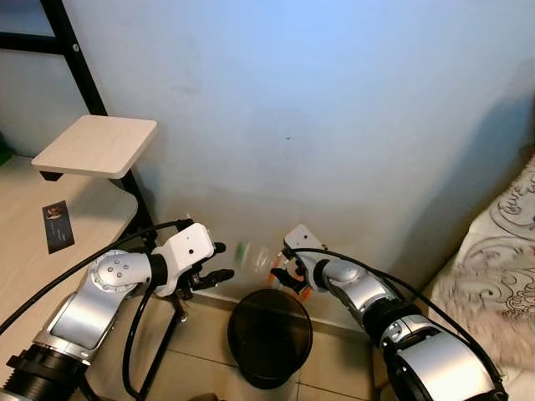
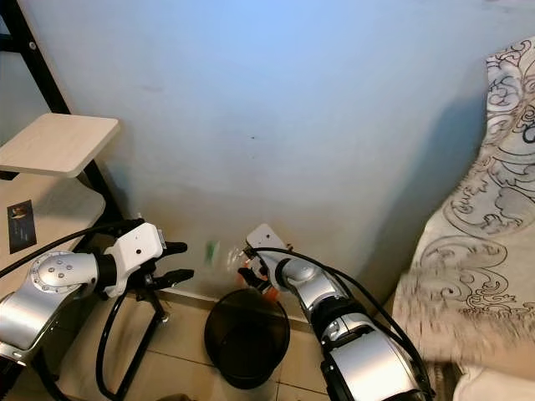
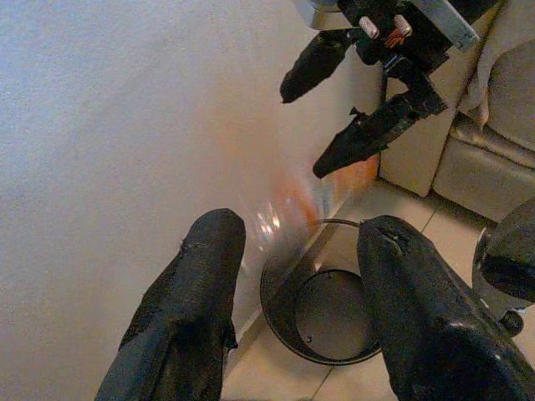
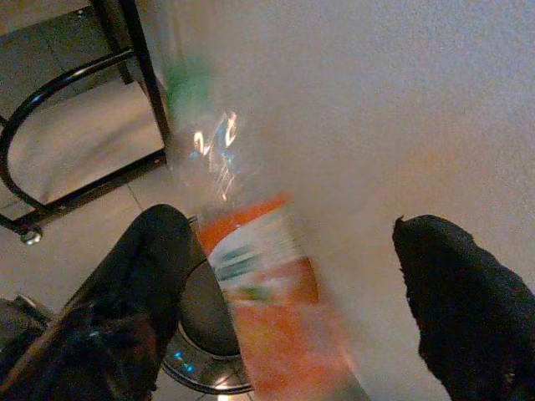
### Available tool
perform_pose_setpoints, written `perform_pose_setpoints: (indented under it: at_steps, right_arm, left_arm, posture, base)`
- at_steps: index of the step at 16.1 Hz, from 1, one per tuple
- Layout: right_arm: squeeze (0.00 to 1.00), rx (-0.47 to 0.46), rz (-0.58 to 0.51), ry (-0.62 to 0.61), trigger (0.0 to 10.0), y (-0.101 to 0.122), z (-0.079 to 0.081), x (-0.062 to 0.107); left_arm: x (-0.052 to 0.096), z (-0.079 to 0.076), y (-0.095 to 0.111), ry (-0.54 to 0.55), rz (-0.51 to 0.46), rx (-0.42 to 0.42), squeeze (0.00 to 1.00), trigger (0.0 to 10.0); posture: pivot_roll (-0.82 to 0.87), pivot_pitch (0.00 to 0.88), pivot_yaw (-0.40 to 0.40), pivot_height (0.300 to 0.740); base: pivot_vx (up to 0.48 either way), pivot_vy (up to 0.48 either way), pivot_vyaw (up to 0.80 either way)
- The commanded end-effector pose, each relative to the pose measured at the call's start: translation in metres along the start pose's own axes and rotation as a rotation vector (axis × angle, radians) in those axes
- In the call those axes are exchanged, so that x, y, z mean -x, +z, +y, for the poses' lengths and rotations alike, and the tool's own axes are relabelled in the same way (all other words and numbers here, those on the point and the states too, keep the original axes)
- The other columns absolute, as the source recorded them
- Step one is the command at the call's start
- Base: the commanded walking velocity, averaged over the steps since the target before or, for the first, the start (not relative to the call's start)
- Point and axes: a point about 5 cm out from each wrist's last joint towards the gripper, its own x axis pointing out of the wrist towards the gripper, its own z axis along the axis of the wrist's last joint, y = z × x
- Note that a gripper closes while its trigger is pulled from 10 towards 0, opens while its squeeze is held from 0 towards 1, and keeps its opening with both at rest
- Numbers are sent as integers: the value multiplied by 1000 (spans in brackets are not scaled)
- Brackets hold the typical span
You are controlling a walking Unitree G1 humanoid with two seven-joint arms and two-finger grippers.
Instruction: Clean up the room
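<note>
Black mesh bin (image 1: 270,337) sits by the wall's foot below both spread, empty grippers, left (image 1: 213,262) and right (image 1: 285,269), while the blurred clear bottle (image 1: 255,257) between them looks airborne and may glance off the rim.

Head stereo pair looked forward and down at the wall (image 1: 334,100) and bin (image 1: 269,334), each wrist camera sat close behind its own fingers, facing the other across the bin, all four shared it
</note>
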Motion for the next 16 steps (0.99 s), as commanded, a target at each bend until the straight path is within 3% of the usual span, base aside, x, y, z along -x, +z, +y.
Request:
perform_pose_setpoints:
  at_steps: [1,6,9,10,11,13,14,16]
  right_arm:
    - [1000,-25,6,6,10000,-7,0,1]
    - [1000,-20,14,1,10000,-14,-1,3]
    - [1000,-173,-117,-104,10000,-11,-16,12]
    - [867,-195,-156,-136,10000,-12,-21,17]
    - [0,-233,-209,-168,10000,-11,-25,23]
    - [0,-269,-331,-267,10000,-4,-33,38]
    - [0,-350,-429,-392,10000,4,-40,53]
    - [0,-480,-538,-546,10000,10,-47,75]
  left_arm:
    - [-1,-1,2,-5,7,-9,0,10000]
    - [-5,-2,2,4,0,3,0,10000]
    - [-15,2,8,108,-45,51,0,10000]
    - [-17,3,11,134,-71,75,0,10000]
    - [-20,5,15,176,-98,89,0,10000]
    - [-24,13,16,312,-121,147,0,10000]
    - [-27,18,16,397,-138,237,0,10000]
    - [-30,23,17,526,-137,309,0,10000]
  posture:
    - [4,0,-7,740]
    - [-3,0,-6,740]
    - [-9,0,-3,740]
    - [-12,0,1,740]
    - [-20,0,7,740]
    - [-32,0,19,740]
    - [-46,0,33,740]
    - [-58,0,45,740]
  base:
    - [0,0,0]
    - [0,0,0]
    - [0,0,0]
    - [0,0,0]
    - [0,0,0]
    - [0,0,0]
    - [0,0,-731]
    - [0,0,-741]
